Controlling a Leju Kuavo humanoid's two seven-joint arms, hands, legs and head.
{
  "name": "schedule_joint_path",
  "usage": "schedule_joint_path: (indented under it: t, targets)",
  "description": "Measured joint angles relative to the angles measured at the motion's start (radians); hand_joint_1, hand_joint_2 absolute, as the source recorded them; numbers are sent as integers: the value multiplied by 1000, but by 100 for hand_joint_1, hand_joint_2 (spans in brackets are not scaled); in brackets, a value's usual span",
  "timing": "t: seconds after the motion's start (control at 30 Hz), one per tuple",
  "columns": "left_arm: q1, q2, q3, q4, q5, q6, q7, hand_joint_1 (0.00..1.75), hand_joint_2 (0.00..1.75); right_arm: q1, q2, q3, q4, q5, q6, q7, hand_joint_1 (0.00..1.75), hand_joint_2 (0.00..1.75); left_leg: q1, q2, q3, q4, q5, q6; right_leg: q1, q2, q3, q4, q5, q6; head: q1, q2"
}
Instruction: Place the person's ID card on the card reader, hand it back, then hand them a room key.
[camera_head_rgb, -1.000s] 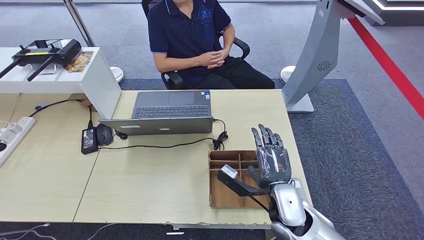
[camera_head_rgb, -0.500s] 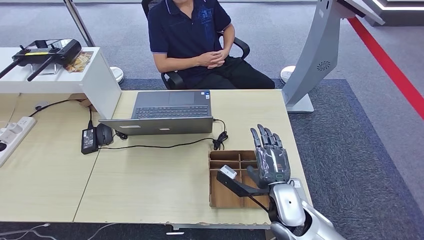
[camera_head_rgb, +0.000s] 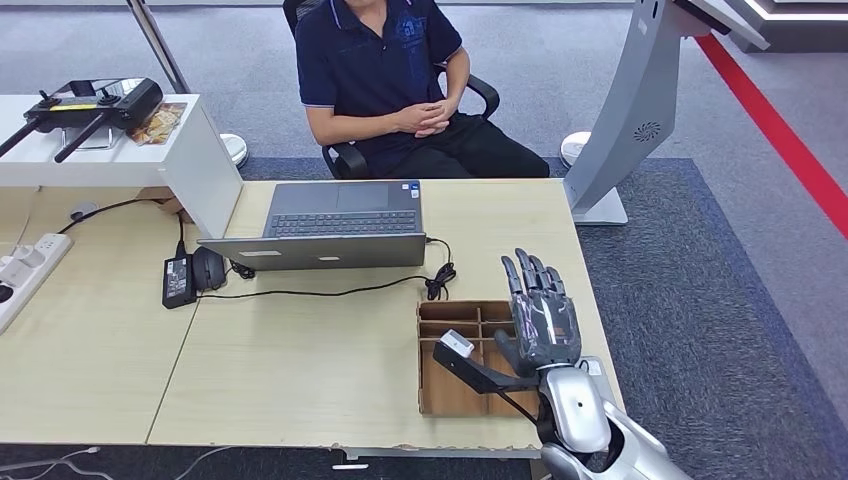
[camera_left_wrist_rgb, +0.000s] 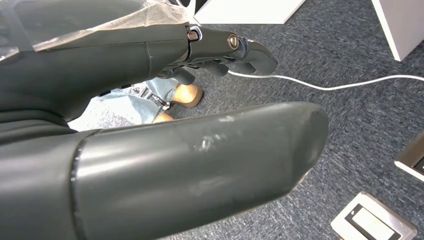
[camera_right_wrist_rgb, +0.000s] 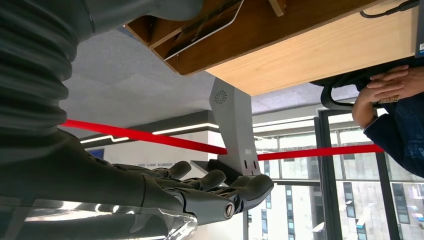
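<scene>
My right hand (camera_head_rgb: 543, 320) is raised over the right side of a divided wooden tray (camera_head_rgb: 450, 400) at the table's near right. Its fingers are stretched out and apart, its thumb points left, and it holds nothing. In the right wrist view the same hand (camera_right_wrist_rgb: 200, 195) is spread and empty, and a flat white-edged card (camera_right_wrist_rgb: 200, 30) lies in the tray. My left hand (camera_left_wrist_rgb: 175, 150) hangs over grey carpet with its fingers extended and nothing in them. A person (camera_head_rgb: 385, 70) sits across the table with clasped hands (camera_right_wrist_rgb: 390, 85).
An open laptop (camera_head_rgb: 330, 225) lies between the person and the tray, with a black cable (camera_head_rgb: 330, 292) running along the table to a power brick (camera_head_rgb: 178, 278) and a mouse (camera_head_rgb: 208, 268). A white cabinet (camera_head_rgb: 200, 160) stands at left, a grey kiosk stand (camera_head_rgb: 630, 110) at right.
My right hand is still over the tray. Nothing has moved.
</scene>
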Motion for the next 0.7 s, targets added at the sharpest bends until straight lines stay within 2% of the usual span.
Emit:
schedule_joint_path:
  t: [0.7]
  targets:
    - [0,0,0,0,0,0,0,0,0,0,0,0,1,0,1,2,17,175,0,0,0,0,0,0,0,0,0,0,0,0,0,0]
